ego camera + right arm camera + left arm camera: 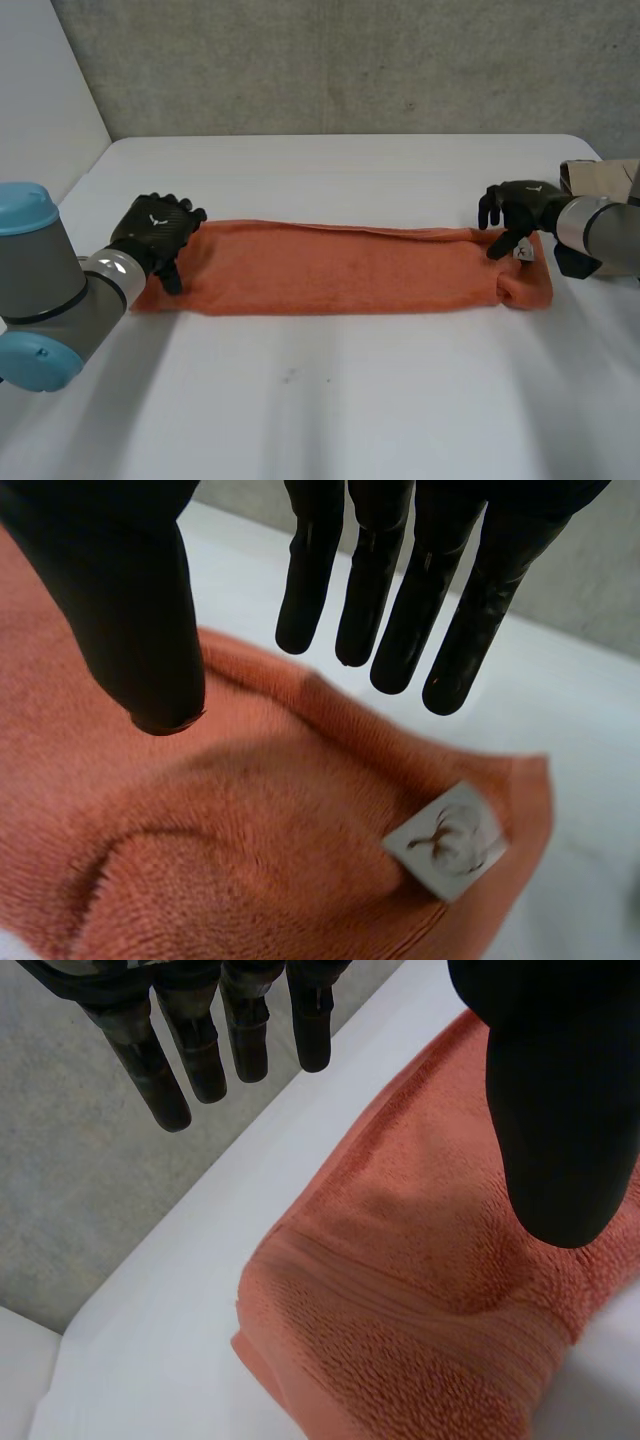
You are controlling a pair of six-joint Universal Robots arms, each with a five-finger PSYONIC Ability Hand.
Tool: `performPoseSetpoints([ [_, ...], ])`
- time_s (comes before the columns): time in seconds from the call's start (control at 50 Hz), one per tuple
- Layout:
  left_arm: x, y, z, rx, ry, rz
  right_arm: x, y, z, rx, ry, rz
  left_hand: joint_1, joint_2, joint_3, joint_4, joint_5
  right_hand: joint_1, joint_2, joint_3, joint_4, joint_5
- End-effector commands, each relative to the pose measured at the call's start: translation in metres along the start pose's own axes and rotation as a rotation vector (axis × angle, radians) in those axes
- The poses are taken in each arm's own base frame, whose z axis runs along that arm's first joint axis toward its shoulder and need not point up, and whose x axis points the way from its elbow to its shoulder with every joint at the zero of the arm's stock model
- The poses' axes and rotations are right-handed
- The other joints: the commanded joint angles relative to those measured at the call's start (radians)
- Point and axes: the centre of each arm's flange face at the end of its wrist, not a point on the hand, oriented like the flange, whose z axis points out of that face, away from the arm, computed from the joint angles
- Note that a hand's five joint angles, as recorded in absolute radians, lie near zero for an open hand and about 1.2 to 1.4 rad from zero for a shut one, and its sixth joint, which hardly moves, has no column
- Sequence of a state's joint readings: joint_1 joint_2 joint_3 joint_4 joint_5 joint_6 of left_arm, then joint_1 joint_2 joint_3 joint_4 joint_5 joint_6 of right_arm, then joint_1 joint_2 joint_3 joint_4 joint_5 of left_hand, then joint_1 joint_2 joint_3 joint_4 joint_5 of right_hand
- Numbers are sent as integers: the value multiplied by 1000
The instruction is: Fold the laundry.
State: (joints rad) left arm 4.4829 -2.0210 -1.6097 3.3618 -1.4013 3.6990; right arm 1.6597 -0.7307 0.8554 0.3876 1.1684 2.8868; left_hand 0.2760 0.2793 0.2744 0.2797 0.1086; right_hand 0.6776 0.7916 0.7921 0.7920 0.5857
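An orange towel lies folded into a long strip across the white table. My left hand hovers over the strip's left end, fingers straight and thumb apart, holding nothing. In the left wrist view the fingers and thumb stand above the towel near its end corner. My right hand is over the right end, open too. In the right wrist view its fingers hang just above the towel, close to a white label at the edge.
A brown cardboard-like thing stands at the table's far right, behind my right arm. A grey wall runs along the table's back edge. Bare table lies in front of the towel.
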Motion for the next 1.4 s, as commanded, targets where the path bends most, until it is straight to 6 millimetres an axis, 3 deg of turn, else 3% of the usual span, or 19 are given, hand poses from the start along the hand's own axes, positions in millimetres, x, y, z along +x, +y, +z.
performPoseSetpoints([
  [0.02,4,6,-3,-20,7,-4,8,17,30,-86,-10,81,37,34,39,34,30,244,130,130,130,161],
  [0.1,5,8,-4,-29,10,-5,4,20,39,-95,-22,104,34,31,36,31,27,186,72,71,71,103],
  [0.14,5,8,-4,-29,10,-7,4,15,41,-75,-12,94,34,31,36,31,27,-346,-460,-461,-461,-429],
  [0.16,5,8,-4,-29,10,-7,4,13,41,-70,-5,92,34,31,36,31,27,-503,-617,-618,-617,-586],
  [0.26,4,5,-5,-22,4,-6,14,-5,38,5,123,64,34,31,36,31,27,-503,-617,-618,-617,-586],
  [0.42,5,3,-7,-18,5,-5,12,-19,16,10,130,46,34,31,36,31,27,-503,-617,-618,-617,-586],
  [0.54,5,3,-11,-23,6,-6,0,-11,-17,-60,114,-45,34,31,36,31,27,-503,-617,-618,-617,-586],
  [0.64,6,3,-14,-22,10,-6,6,6,-42,-87,153,-102,34,31,36,31,27,-503,-617,-618,-617,-586],
  [0.8,8,1,-15,-17,15,-3,-3,37,-57,-67,175,-127,31,28,33,28,24,-329,-443,-443,-443,-411],
  [1.1,9,2,-15,-20,17,-4,-3,69,-38,-58,195,-141,26,22,27,22,18,3,-111,-111,-111,-79],
  [1.12,9,3,-16,-22,16,-5,-2,71,-36,-63,200,-147,29,25,30,25,21,108,-6,-7,-6,25],
  [1.18,10,4,-16,-25,18,-5,1,72,-33,-61,225,-165,26,22,27,22,18,638,524,524,524,555],
  [1.2,10,4,-17,-26,19,-5,5,71,-33,-57,256,-181,26,22,27,22,18,718,604,603,603,635],
  [1.32,9,2,-20,-20,14,-4,17,62,-38,-27,361,-298,26,22,27,22,18,719,605,604,604,636],
  [1.4,5,-3,-23,-8,1,-3,41,62,-54,-71,428,-405,23,19,24,19,16,719,605,604,604,636],
])
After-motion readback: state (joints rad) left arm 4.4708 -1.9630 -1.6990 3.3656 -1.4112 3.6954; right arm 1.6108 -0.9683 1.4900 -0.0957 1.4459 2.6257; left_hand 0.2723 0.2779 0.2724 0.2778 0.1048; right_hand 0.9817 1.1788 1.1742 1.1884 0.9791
